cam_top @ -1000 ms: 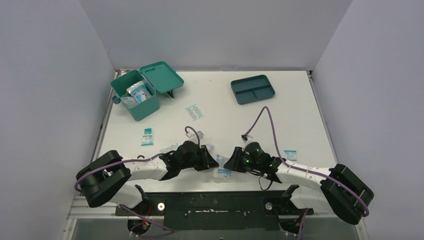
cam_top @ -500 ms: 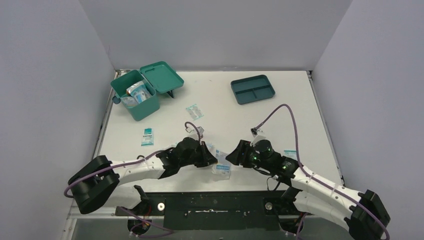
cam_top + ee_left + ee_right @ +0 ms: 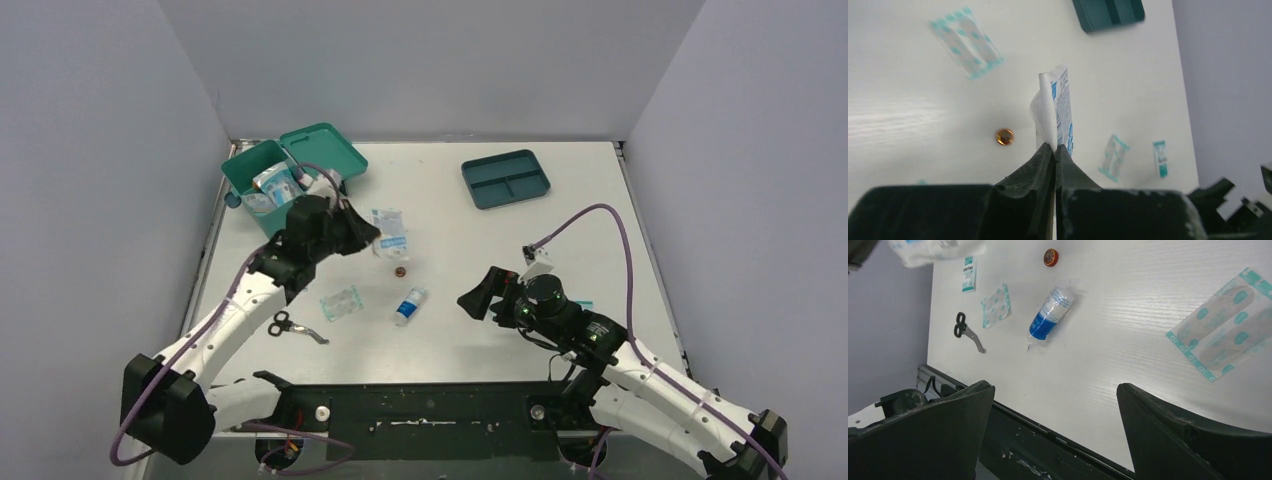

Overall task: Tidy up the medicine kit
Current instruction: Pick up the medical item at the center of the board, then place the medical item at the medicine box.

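Identify the medicine kit [image 3: 322,148] by its uniform teal-green body and lid. You can tell the divided tray [image 3: 506,179] apart by its darker blue-teal. The table [image 3: 470,250] is white. The packet [image 3: 1058,105] is white with blue print. The bottle [image 3: 1050,315] is clear at one end and blue at the other. The small round disc [image 3: 1050,257] is orange-red. The plaster sheet [image 3: 1228,325] carries teal dots and a teal border. The scissors [image 3: 967,331] have black handles and grey blades.

I can pass between kit [image 3: 243,168] and tray [image 3: 505,178]: bare table [image 3: 450,215] there. Mid-table is littered: cap [image 3: 400,271], bottle [image 3: 409,305], plaster [image 3: 340,302], scissors [image 3: 295,328], gaps between them. Kit stands open far-left, packets [image 3: 275,185] inside, lid [image 3: 325,152] behind it.
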You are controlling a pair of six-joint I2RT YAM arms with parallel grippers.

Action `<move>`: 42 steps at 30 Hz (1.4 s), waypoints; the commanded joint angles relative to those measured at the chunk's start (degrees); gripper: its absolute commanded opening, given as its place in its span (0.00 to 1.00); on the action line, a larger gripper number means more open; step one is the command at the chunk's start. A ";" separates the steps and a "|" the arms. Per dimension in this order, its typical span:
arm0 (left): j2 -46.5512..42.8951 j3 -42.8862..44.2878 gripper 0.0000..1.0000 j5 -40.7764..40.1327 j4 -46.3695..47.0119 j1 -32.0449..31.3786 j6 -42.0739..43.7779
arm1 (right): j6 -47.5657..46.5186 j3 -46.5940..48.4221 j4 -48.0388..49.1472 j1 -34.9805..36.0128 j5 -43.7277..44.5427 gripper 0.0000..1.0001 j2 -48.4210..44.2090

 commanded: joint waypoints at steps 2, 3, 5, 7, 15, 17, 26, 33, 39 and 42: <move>0.76 10.91 0.00 8.26 -10.37 17.06 10.83 | -2.71 4.48 -4.14 0.43 4.34 1.00 -1.51; 1.97 12.99 0.00 9.18 -11.74 20.38 12.15 | -3.34 5.04 -4.58 0.41 4.79 1.00 -1.42; 4.40 16.88 0.00 10.66 -13.17 26.30 14.10 | -4.60 6.35 -5.80 0.41 5.55 1.00 -0.90; 6.92 19.91 0.00 11.63 -12.97 32.63 14.99 | -5.91 7.57 -6.61 0.43 6.30 1.00 -0.43; 18.59 30.39 0.00 15.39 -12.31 45.67 15.79 | -9.05 9.34 -7.96 0.42 7.09 1.00 1.37; 20.59 31.92 0.00 16.18 -10.85 48.00 15.73 | -9.23 9.35 -8.13 0.32 7.44 1.00 1.33; 29.99 33.64 0.00 21.76 -0.93 52.70 10.86 | -9.54 11.14 -7.69 0.37 8.41 1.00 3.42; 36.05 34.43 0.00 25.01 2.44 52.69 8.65 | -9.69 11.65 -6.43 0.32 8.51 1.00 6.43; 39.26 34.81 0.00 26.03 5.87 52.64 6.39 | -9.58 10.98 -4.57 0.40 8.40 1.00 8.27; 40.61 35.23 0.00 26.37 6.41 52.62 6.06 | -9.86 11.19 -4.55 0.37 8.19 1.00 9.11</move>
